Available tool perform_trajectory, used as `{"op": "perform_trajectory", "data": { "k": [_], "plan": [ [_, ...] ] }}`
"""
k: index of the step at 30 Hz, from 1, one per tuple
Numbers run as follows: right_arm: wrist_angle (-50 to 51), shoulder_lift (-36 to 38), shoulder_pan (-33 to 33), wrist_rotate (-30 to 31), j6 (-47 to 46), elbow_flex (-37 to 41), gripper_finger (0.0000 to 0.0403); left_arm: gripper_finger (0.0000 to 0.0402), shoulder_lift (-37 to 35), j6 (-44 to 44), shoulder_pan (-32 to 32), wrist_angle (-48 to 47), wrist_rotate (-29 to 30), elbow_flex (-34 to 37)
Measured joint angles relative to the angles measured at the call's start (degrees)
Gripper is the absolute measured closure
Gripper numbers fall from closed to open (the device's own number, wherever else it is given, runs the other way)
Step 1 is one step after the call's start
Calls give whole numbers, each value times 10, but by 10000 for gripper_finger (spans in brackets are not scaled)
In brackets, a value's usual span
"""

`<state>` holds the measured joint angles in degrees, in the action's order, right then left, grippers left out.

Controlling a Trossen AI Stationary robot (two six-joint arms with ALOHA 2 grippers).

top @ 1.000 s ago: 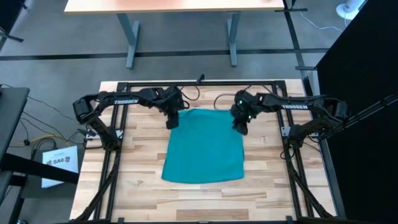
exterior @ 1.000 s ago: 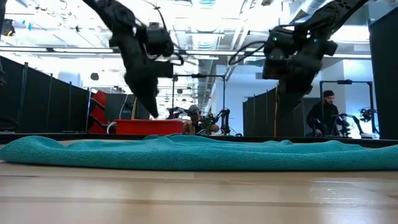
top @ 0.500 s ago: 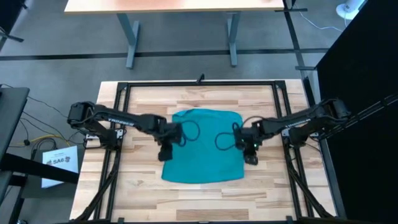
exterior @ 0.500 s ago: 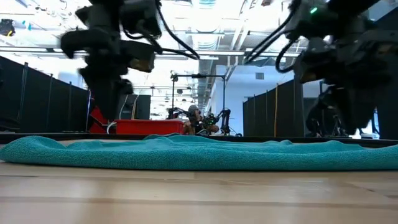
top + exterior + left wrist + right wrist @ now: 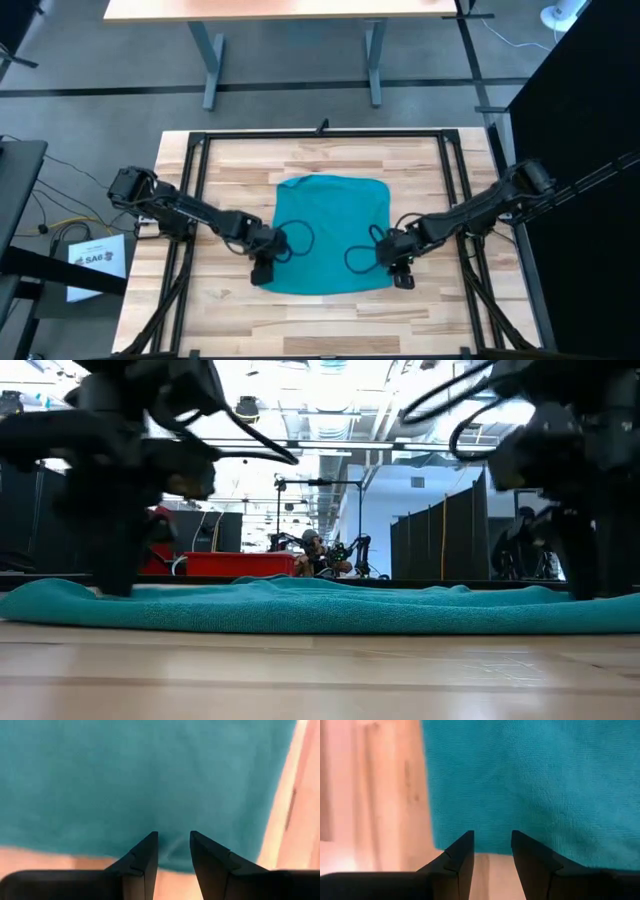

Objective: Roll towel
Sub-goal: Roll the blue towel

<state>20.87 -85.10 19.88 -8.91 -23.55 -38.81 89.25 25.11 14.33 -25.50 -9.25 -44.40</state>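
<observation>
While the towel (image 5: 330,235) lies flat, teal and unrolled at table centre, I see my left gripper (image 5: 261,270) at its seven o'clock corner and right gripper (image 5: 401,277) at five o'clock, both with fingers slightly parted, pinching nothing.

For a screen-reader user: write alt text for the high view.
A teal towel lies flat on a wooden table, with the left gripper and right gripper open at its two near corners.
</observation>
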Motion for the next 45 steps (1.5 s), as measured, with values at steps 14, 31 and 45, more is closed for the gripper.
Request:
{"op": "perform_trajectory", "data": {
  "k": [14, 31, 45],
  "plan": [
    [30, -41, 45, 6, -19, -3, 285, 304, -9, 106, 75, 50, 48, 60],
    [29, 80, -153, 156, -8, -27, 285, 304, -102, -81, -126, 38, 222, 10],
    [-9, 51, -377, 49, 70, -27, 285, 304, 11, -272, -375, 136, 35, 0]
  ]
}}
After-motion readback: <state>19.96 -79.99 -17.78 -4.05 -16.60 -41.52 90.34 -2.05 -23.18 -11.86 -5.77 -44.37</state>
